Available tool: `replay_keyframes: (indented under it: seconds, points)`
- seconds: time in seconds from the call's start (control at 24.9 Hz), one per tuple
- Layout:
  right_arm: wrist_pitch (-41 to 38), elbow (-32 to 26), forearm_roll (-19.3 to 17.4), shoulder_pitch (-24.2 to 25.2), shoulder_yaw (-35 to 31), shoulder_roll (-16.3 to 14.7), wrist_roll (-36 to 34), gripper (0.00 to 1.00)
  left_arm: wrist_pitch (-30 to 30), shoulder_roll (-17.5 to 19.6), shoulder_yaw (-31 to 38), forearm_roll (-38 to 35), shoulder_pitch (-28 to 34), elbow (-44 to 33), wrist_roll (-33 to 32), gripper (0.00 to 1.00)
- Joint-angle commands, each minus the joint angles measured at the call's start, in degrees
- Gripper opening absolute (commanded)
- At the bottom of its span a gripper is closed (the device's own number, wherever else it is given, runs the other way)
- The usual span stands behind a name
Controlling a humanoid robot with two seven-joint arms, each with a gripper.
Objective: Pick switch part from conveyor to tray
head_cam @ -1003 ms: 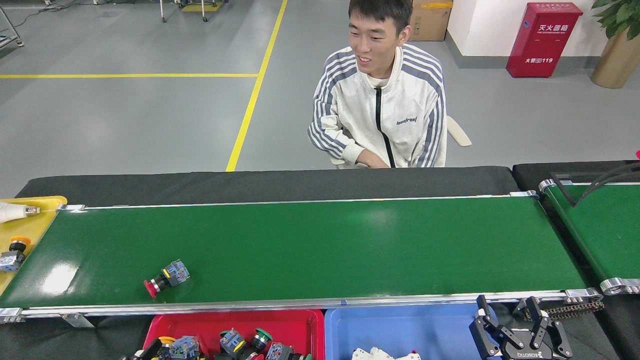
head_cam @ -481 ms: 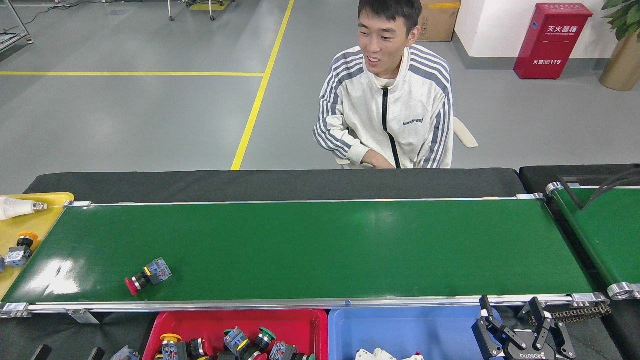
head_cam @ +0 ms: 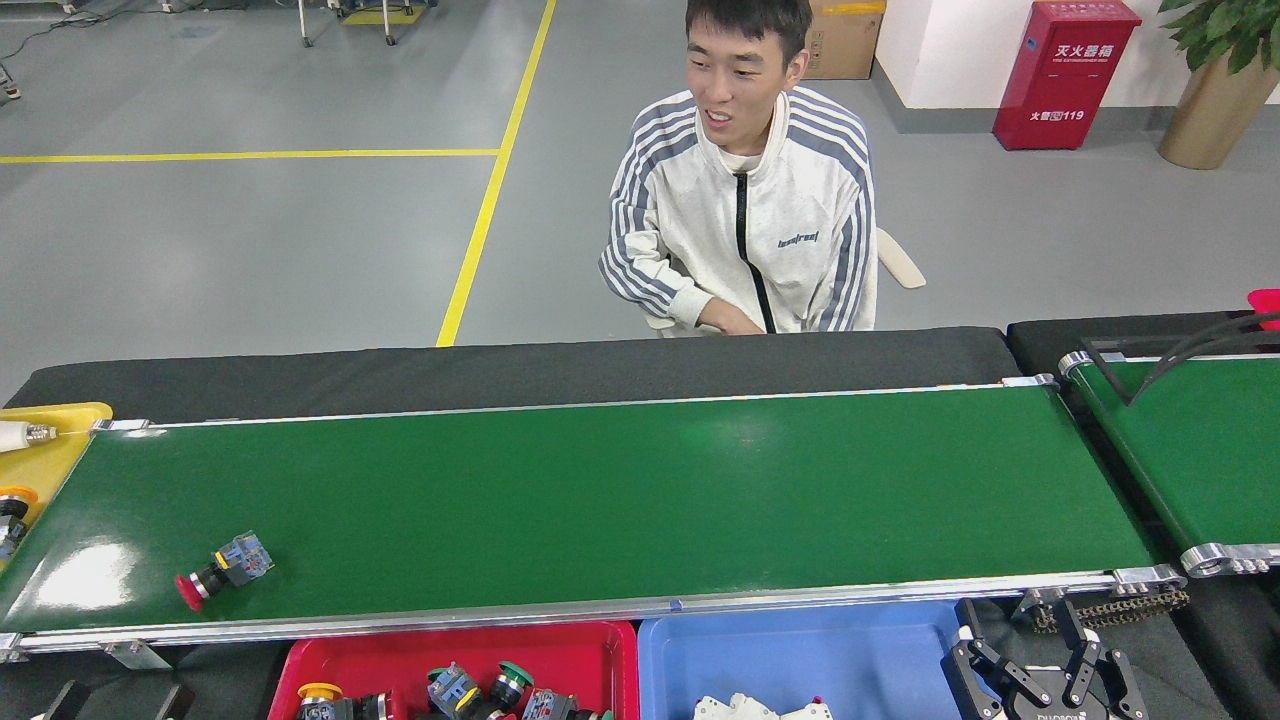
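A red-capped switch part with a grey-blue block (head_cam: 222, 569) lies on the glossy dark-green conveyor belt (head_cam: 620, 500), near its left end — unheld. My right gripper (head_cam: 1045, 668) waits spread below the belt's right end; my left's fingertips show at the bottom-left edge.

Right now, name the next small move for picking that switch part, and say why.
Probably bring the left arm in over the conveyor's near-left end: the red-capped switch part lies on its side there, untouched, above the red tray. The right gripper, open, sits far off by the blue tray.
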Motion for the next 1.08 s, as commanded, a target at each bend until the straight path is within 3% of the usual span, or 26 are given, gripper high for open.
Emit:
replay_keyframes:
  seconds: [0.0, 0.24, 0.52, 0.8, 0.88, 0.92, 1.0, 1.04]
  points:
    - [-0.1, -0.8, -0.1, -0.1, -0.1, -0.3, 0.0, 0.99, -0.3, 3.1, -0.1, -0.6, -3.7, 3.1, 0.1, 1.0]
    - [-0.1, -0.7, 0.0, -0.1, -0.1, -0.5, -0.1, 0.99, -0.3, 10.1, -2.9, -3.9, -13.4, 18.3, 0.1, 1.0]
    - [-0.7, -0.6, 0.1, -0.7, 0.2, -0.8, -0.2, 0.99, -0.1, 14.3, -3.6, -4.1, -16.0, 27.3, 0.5, 1.0]
    - [-0.7, -0.7, 0.3, -0.6, 1.0, -1.0, -0.2, 0.99, 10.8, 19.1, -15.5, -3.8, -18.7, 34.3, 9.3, 0.98]
    - [-0.7, -0.7, 0.3, -0.6, 1.0, -1.0, -0.2, 0.99, 10.7, 19.0, -15.8, -3.7, -18.7, 34.3, 9.4, 0.85]
    - [-0.7, -0.7, 0.3, -0.6, 1.0, -1.0, -0.2, 0.99, 10.2, 19.0, -15.9, -3.7, -18.7, 34.3, 9.4, 0.71]
    - [-0.7, -0.7, 0.2, -0.5, 1.0, -0.9, -0.2, 0.99, 8.7, 19.0, -16.0, -3.0, -18.7, 34.4, 9.5, 0.35]
    - [-0.7, -0.7, 0.2, -0.6, 1.0, -1.0, -0.2, 0.99, 8.2, 18.7, -16.0, -2.9, -18.7, 34.3, 9.5, 0.31]
